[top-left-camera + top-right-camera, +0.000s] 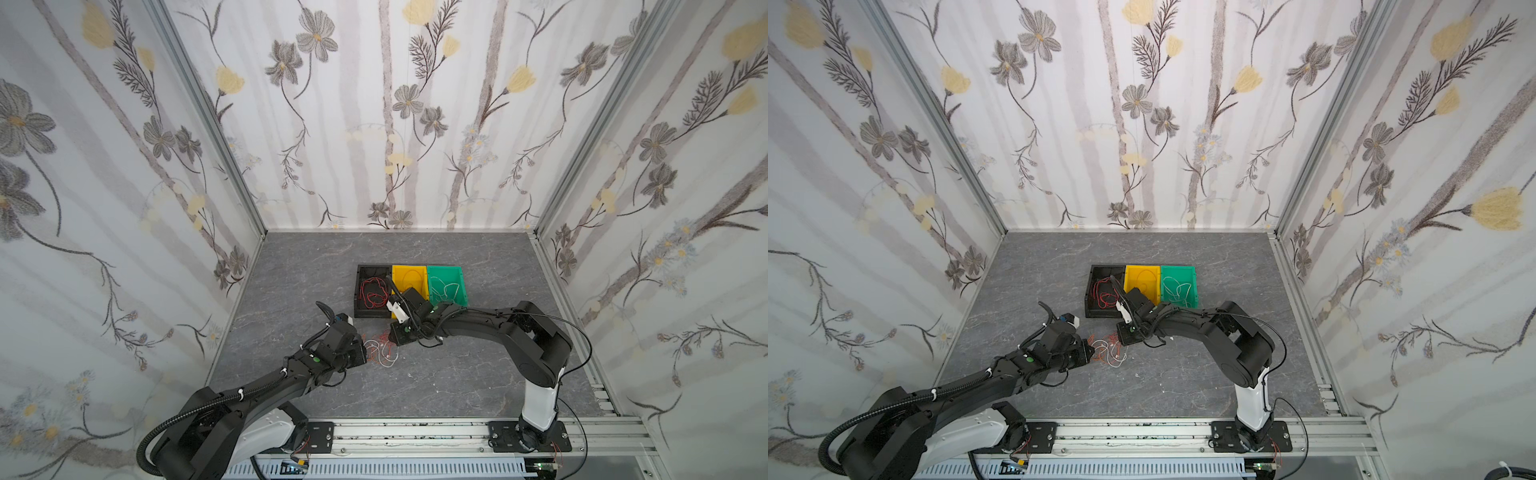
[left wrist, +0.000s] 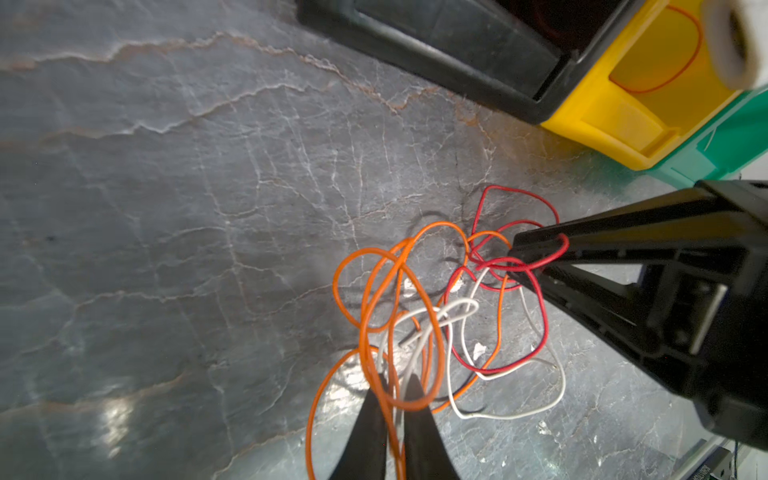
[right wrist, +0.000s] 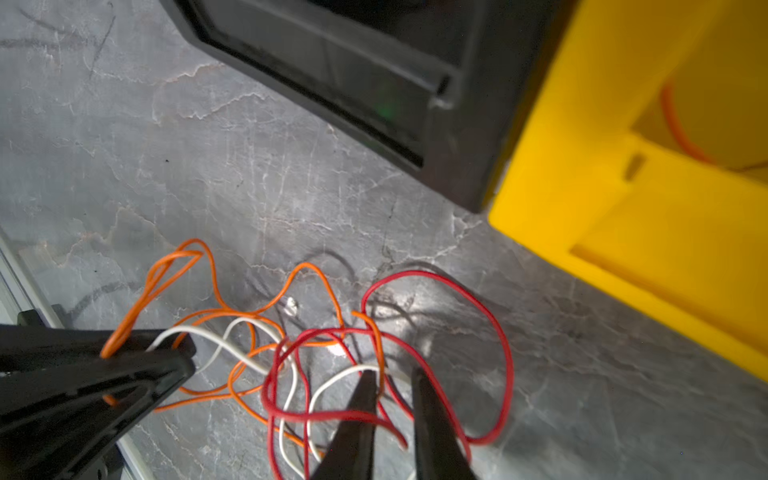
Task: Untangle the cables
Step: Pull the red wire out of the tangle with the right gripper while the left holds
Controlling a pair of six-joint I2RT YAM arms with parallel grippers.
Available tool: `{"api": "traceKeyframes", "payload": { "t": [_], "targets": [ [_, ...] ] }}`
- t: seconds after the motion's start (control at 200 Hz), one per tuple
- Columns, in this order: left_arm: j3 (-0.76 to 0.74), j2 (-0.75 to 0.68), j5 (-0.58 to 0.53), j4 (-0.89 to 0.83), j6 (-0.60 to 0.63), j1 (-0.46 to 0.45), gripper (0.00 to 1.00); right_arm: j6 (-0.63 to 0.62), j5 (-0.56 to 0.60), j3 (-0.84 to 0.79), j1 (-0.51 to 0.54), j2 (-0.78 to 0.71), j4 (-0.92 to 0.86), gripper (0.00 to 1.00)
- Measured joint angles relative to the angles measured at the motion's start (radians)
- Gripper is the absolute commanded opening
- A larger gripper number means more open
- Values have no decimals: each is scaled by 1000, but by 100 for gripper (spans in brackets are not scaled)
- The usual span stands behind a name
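Left wrist view first: the left hand (image 2: 392,380) is clenched on an orange cable (image 2: 335,286) and a white cable (image 2: 453,307) at the left side of the pile. The right hand (image 2: 521,253) looks pinched shut on a red cable (image 2: 545,324) at the right side. The cables outside the bins (image 1: 380,351) lie in one messy knot on the desk (image 1: 457,374). The knot is between both hands, just on the near side of the black bin (image 1: 357,291) and the yellow bin (image 1: 409,267).

I think the job now is to pull red free. The left hand should hold tight and not move. The right hand should lift slowly, up and away to the right, and stop if a loop gets stuck.

Both arms reach in low from the near edge. Their elbows are bent, and the hands tip down, almost nose to nose.
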Motion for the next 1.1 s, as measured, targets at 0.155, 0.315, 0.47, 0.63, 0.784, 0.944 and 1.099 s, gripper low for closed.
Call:
{"api": "traceKeyframes", "payload": {
  "t": [0.155, 0.315, 0.47, 0.63, 0.784, 0.944, 1.099],
  "targets": [
    [-18, -59, -54, -50, -27, 13, 8, -8, 60, -39, 1, -72, -32, 1],
    [-35, -110, -96, -114, -54, 53, 6, -26, 117, -80, -12, -158, -68, 0],
    [-45, -138, -122, -178, -80, 100, 4, -36, 142, -145, -68, -262, -109, 0],
    [-45, -140, -147, -233, -98, 129, 2, -42, 117, -227, -186, -392, -128, 0],
    [-43, -145, -174, -288, -113, 153, 2, -49, 85, -288, -277, -471, -168, 0],
    [-41, -170, -194, -331, -122, 171, 1, -50, 76, -333, -362, -529, -210, 0],
    [-29, -203, -215, -382, -123, 192, 1, -49, 74, -356, -425, -595, -253, 0]
  ]
}}
